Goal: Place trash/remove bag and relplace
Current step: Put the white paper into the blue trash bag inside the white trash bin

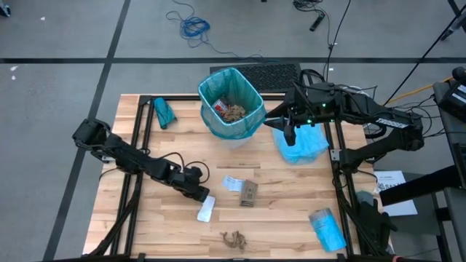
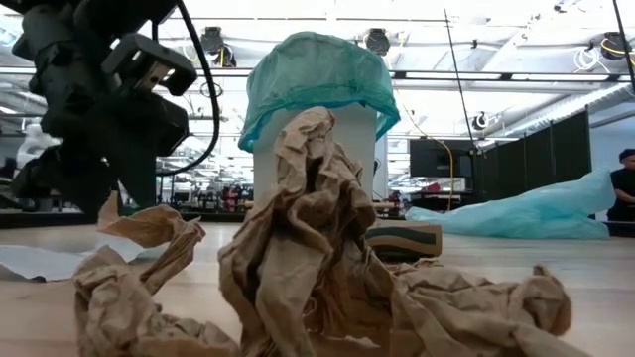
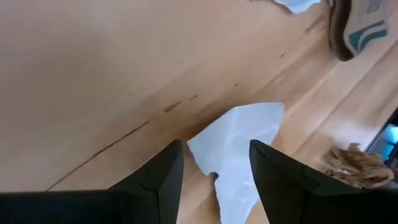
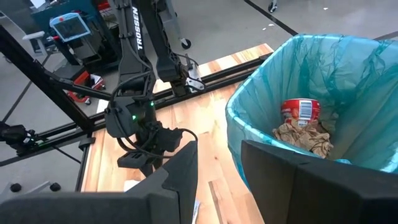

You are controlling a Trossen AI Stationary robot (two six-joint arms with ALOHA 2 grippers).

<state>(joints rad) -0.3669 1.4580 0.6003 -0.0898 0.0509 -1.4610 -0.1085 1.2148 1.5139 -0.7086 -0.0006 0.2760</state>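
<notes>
Left gripper (image 3: 212, 171) spread over white packet (image 3: 239, 140); flat packet may slip the pinch. Right gripper (image 4: 219, 163) parted, empty, beside bin (image 4: 323, 93).

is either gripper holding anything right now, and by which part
Nothing is held. The left gripper hangs open over the pale scrap; the right gripper is empty beside the bin.

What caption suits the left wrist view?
Left gripper open over a pale blue scrap on the wooden table.
</notes>
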